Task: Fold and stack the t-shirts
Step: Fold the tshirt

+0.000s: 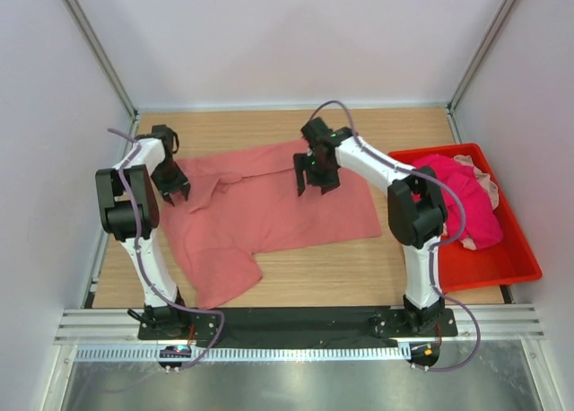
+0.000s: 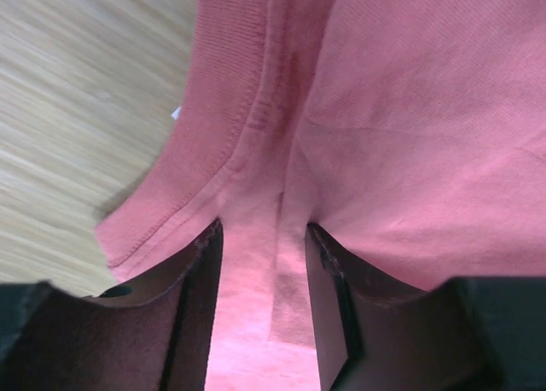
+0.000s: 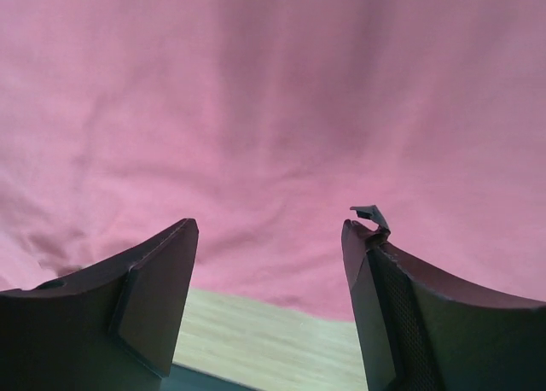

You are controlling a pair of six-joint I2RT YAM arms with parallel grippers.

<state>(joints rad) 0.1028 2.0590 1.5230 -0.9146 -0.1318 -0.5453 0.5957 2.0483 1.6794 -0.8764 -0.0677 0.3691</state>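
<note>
Barely started. Salmon t-shirt (image 1: 269, 209) spread rumpled on table (image 1: 359, 267), far side already folded over. Left gripper (image 1: 176, 192) part open at its left edge, pinching nothing. Right gripper (image 1: 317, 187) spread wide over far edge, holding nothing. Magenta t-shirt (image 1: 466, 209) and pale pink t-shirt (image 1: 485, 185) heaped in red bin (image 1: 493, 263). No stack.

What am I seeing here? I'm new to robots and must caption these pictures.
Two robot arms are bolted at a wooden table. The wide picture looks down from above; the other two come from a camera on each wrist. A salmon t-shirt lies spread on the table; a red bin at the right holds a magenta shirt and a pale pink shirt. The left tool is part open at the salmon t-shirt near its edge, not pinching it; the right tool hangs open above it, holding nothing.
</note>
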